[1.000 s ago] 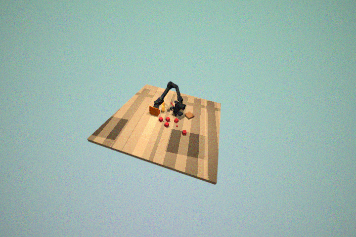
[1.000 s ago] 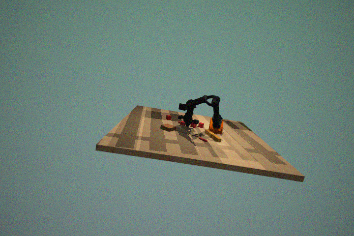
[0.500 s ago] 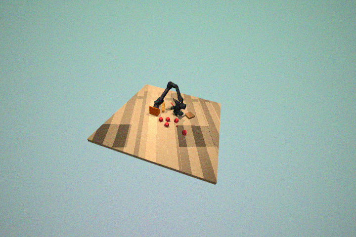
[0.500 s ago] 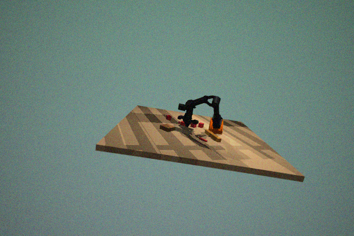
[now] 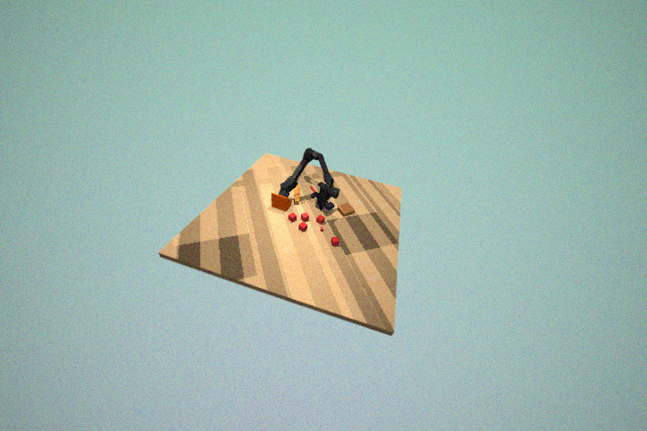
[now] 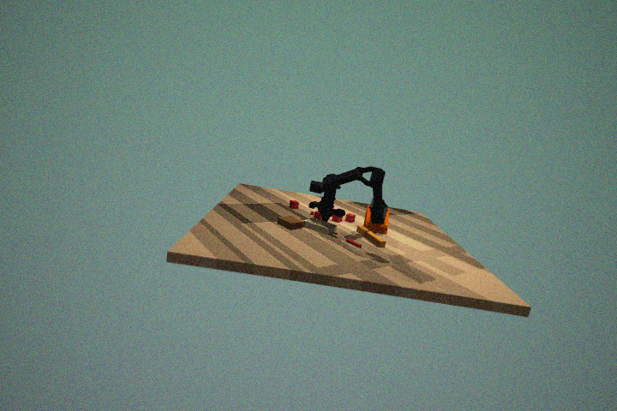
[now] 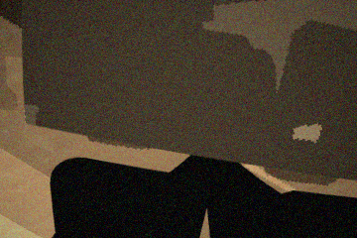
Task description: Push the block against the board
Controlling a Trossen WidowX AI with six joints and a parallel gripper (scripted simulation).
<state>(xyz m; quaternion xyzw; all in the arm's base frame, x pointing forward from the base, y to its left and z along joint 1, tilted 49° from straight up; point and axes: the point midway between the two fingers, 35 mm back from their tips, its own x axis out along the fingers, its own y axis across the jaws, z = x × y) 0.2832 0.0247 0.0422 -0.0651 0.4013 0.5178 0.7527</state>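
Gripper [image 6: 325, 217] pinched shut, empty, low beside the square block [image 6: 290, 222], just apart.

Five red cubes [image 5: 305, 216] are counted on the table [image 5: 283, 274]. One brown square block [image 5: 345, 208], one yellow board [image 5: 296, 194] and one red stick [image 6: 353, 242] are seen.

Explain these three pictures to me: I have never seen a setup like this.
The dark jointed thing is a robot arm bolted to an orange base on a wooden table. Two pictures look at it from far off, from opposite sides; the third comes from a camera on the arm's wrist, looking down past its gripper, which is shut and holds nothing. On the table lie several small red cubes, a brown square block, a yellow board and a thin red stick. The wrist view shows mostly shadow.
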